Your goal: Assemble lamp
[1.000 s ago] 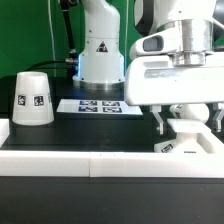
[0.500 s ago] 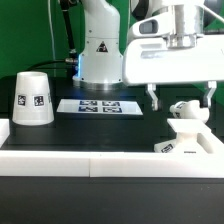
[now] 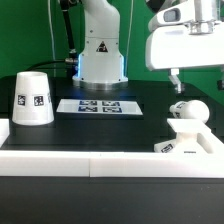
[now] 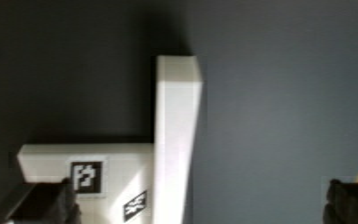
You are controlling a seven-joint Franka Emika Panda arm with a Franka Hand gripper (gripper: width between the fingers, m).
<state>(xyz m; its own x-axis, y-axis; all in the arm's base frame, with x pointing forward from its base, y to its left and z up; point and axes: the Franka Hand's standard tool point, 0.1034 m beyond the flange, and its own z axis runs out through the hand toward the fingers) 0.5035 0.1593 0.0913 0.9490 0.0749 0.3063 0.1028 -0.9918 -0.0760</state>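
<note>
The ball-shaped bulb [image 3: 190, 112] lies on its side behind the low base block [image 3: 186, 141] at the exterior view's right, beside the front white rail. The cone shade [image 3: 33, 98] stands on the table at the exterior view's left, tags facing the camera. My gripper [image 3: 198, 76] hangs well above the bulb, open and empty; one finger [image 3: 172, 75] shows, the other is cut off by the frame's edge. In the wrist view the gripper [image 4: 194, 205] is wide open, with dark fingertips [image 4: 34, 205] at the corners over a tagged white part [image 4: 87, 172], apparently the base.
The marker board [image 3: 97, 105] lies flat in the middle of the black table. The robot pedestal [image 3: 100, 55] stands behind it. A white rail [image 3: 90, 160] runs along the front edge. A long white edge [image 4: 178, 120] crosses the wrist view over dark table.
My gripper has moved up and away from around the bulb and shifted a little to the exterior view's right. The bulb stays behind the base. The shade has not moved.
</note>
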